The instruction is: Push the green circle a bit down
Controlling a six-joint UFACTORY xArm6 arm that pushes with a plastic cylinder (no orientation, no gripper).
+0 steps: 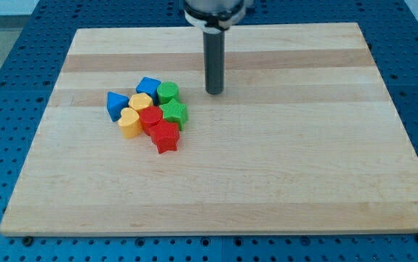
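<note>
The green circle (169, 92) sits at the upper right of a tight cluster of blocks at the view's left centre. My tip (214, 92) rests on the board to the right of the green circle, about a block's width or more away, not touching it. Just below the green circle is a green star (174, 113). To its left is a blue block (148, 86).
The cluster also holds a blue triangle (116, 105), a yellow hexagon (140, 102), a yellow heart (129, 123), a red circle (150, 118) and a red star (166, 136). The wooden board (267, 167) lies on a blue perforated table (19, 44).
</note>
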